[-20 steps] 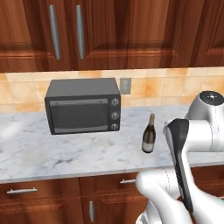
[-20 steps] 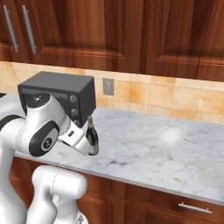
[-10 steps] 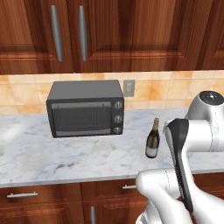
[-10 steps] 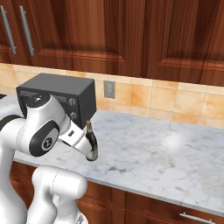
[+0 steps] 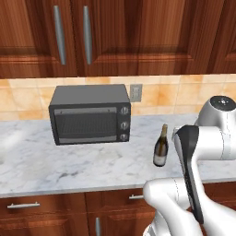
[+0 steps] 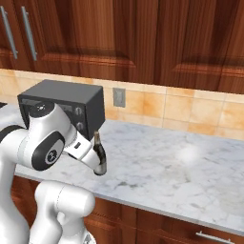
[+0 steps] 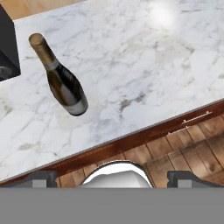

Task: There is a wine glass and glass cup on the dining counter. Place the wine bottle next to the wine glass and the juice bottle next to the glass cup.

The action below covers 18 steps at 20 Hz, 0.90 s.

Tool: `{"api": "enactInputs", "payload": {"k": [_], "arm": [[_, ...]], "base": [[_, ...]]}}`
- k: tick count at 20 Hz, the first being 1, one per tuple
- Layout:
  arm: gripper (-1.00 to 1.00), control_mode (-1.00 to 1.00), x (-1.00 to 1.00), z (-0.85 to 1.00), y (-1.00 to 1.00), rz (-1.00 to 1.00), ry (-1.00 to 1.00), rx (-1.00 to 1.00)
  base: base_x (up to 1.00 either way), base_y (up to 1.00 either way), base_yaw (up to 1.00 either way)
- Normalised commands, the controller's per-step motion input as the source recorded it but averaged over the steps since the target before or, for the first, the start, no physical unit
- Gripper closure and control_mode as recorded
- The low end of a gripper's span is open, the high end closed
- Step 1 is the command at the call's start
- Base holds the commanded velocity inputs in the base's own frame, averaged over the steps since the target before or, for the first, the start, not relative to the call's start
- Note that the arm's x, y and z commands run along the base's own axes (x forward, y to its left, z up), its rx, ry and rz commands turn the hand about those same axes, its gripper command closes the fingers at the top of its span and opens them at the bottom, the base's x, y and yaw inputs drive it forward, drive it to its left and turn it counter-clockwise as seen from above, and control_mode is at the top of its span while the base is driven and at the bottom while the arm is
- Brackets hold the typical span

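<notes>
The wine bottle (image 5: 161, 146), dark glass with a tan-topped neck and a pale label, stands upright on the marble worktop (image 5: 92, 161) to the right of the microwave. In the right base view the wine bottle (image 6: 99, 157) is partly covered by my arm. From the hand view, the wine bottle (image 7: 63, 81) sits up and to the left, near the worktop's front edge. My gripper (image 7: 116, 177) hangs above and in front of that edge, open wide, with nothing between its fingertips (image 7: 43, 177). The wine glass, glass cup, juice bottle and dining counter are out of view.
A dark grey microwave (image 5: 90, 120) stands against the tiled back wall, left of the bottle. Wooden wall cabinets (image 5: 115, 37) hang above. Drawers with metal handles (image 5: 20, 206) run under the worktop. Bare marble (image 6: 190, 162) stretches to the bottle's right.
Both base views have shifted slightly, so the camera has moved; the bottle and microwave sit a little lower in frame. The bottle stands where it was and the gripper stays open.
</notes>
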Motion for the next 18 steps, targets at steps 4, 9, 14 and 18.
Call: {"api": "enactInputs", "payload": {"k": [4, 9, 14, 18], "arm": [[-1.0, 1.0, 0.0, 0.0, 0.0, 0.0, 0.0, 0.0], [-1.0, -1.0, -0.09, 0.01, 0.04, 0.0, -0.11, 0.0], [-1.0, -1.0, -0.16, 0.03, 0.16, -0.04, -0.16, 0.0], [-1.0, -1.0, -0.2, 0.0, 0.27, -0.24, -0.01, 0.02]], "base": [[-0.01, 0.0, 0.0], [-0.04, 0.0, 0.0], [0.0, 0.0, 0.0], [0.0, 0.0, 0.0]]}}
